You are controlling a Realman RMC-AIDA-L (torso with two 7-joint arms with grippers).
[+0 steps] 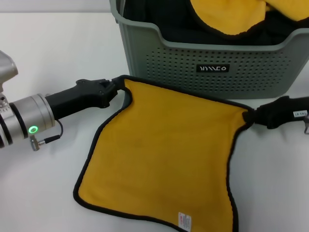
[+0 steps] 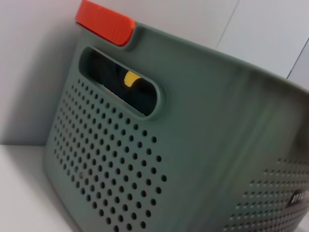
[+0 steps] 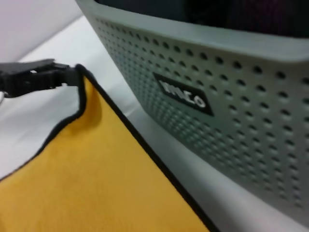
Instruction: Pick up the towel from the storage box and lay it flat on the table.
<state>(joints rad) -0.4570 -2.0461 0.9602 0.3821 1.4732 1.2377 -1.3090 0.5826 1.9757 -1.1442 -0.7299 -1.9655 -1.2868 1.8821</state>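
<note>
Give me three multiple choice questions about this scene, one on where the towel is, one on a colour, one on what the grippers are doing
1. Where does the towel lie?
A. inside the storage box
B. on the table in front of the storage box
C. over the box rim

2. Which towel face shows?
A. yellow
B. grey-green
C. white

3. How are its far corners?
A. both free
B. one pinched
C. each pinched by a gripper

B: it is spread on the table before the storage box.
A: yellow, black-edged.
C: left gripper and right gripper each clamp a corner.

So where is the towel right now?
In the head view the towel is spread yellow-side up on the table before the storage box, far corners pinched by left gripper and right gripper.
</note>
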